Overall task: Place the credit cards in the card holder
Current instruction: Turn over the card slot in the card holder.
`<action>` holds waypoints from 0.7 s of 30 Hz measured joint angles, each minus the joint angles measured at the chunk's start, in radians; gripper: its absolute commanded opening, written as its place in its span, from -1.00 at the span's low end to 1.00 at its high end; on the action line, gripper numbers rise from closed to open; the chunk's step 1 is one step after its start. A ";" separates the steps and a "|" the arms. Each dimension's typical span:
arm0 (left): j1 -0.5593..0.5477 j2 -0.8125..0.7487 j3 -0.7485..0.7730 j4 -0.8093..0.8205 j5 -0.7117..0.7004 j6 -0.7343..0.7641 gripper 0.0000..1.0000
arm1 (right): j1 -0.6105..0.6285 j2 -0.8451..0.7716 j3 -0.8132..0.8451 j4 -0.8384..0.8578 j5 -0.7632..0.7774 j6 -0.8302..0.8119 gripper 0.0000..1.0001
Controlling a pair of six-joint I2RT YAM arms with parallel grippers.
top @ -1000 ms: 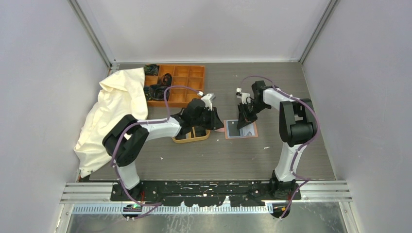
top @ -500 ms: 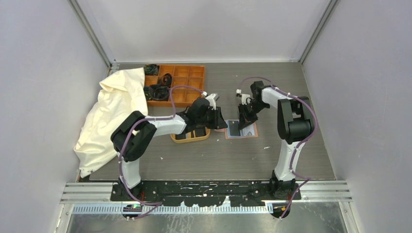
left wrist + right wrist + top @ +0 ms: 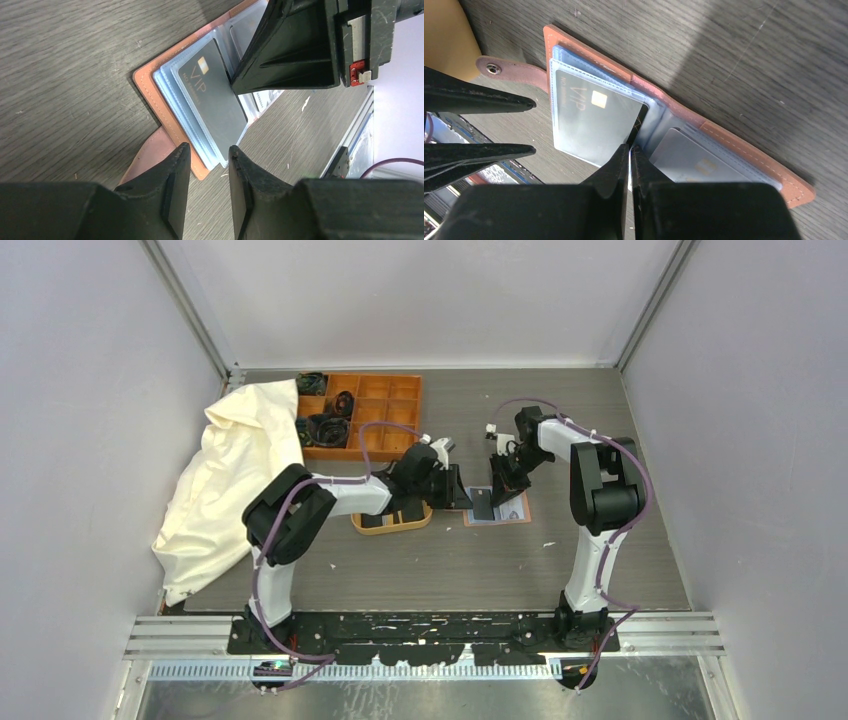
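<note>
Right claw (image 3: 629,150): fingers pressed together, nothing seen between them, tips touching the spine-side edge of the black VIP card (image 3: 212,95). Left claw (image 3: 208,149): narrow gap, empty, sitting at the left edge of the card holder (image 3: 734,145), beside its snap flap (image 3: 511,72). Holder lies open on the table mid-scene, between the two claws, just right of the oval wooden tray (image 3: 392,530). Black card is in a clear sleeve on the left half, with a sliver of its edge showing at the spine.

Judgement: step in hand is seating that card. Right claw should push low and flat toward the left, along the sleeve, not downward. Left claw should brace the left edge so the holder doesn't slide. Keep tips off the pale card (image 3: 694,162) in the right half.

Counts: two claws, one holder, two cards in it (one black, one pale), one tray with what looks like two dark cards (image 3: 375,521), too small to be sure.
</note>
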 measured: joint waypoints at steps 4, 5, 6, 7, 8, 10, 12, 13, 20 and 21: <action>0.000 0.009 0.003 0.003 0.009 -0.014 -0.29 | 0.000 0.000 0.001 0.000 0.000 0.000 -0.77; 0.000 0.011 0.004 0.003 0.011 -0.019 -0.28 | 0.000 0.002 0.002 -0.002 0.000 0.000 -0.77; 0.000 0.015 0.006 0.004 0.014 -0.021 -0.28 | 0.000 0.003 0.004 -0.003 0.000 0.000 -0.78; 0.000 0.019 0.008 0.004 0.015 -0.023 -0.28 | 0.000 0.005 0.006 -0.005 0.000 0.000 -0.78; 0.000 0.023 0.011 0.004 0.016 -0.024 -0.28 | 0.000 0.005 0.006 -0.006 -0.001 0.000 -0.78; 0.000 0.029 0.018 0.005 0.018 -0.026 -0.28 | 0.000 0.005 0.006 -0.007 0.000 0.000 -0.77; 0.000 0.036 0.023 0.011 0.022 -0.029 -0.28 | 0.000 0.005 0.007 -0.007 0.000 0.000 -0.77; 0.000 0.038 0.023 0.013 0.023 -0.031 -0.28 | 0.000 0.005 0.007 -0.008 0.000 0.000 -0.78; 0.000 0.052 0.033 0.019 0.025 -0.046 -0.28 | 0.001 0.008 0.011 -0.011 0.000 0.000 -0.78; 0.000 0.053 0.034 0.021 0.025 -0.047 -0.29 | 0.000 0.009 0.011 -0.012 0.000 0.000 -0.78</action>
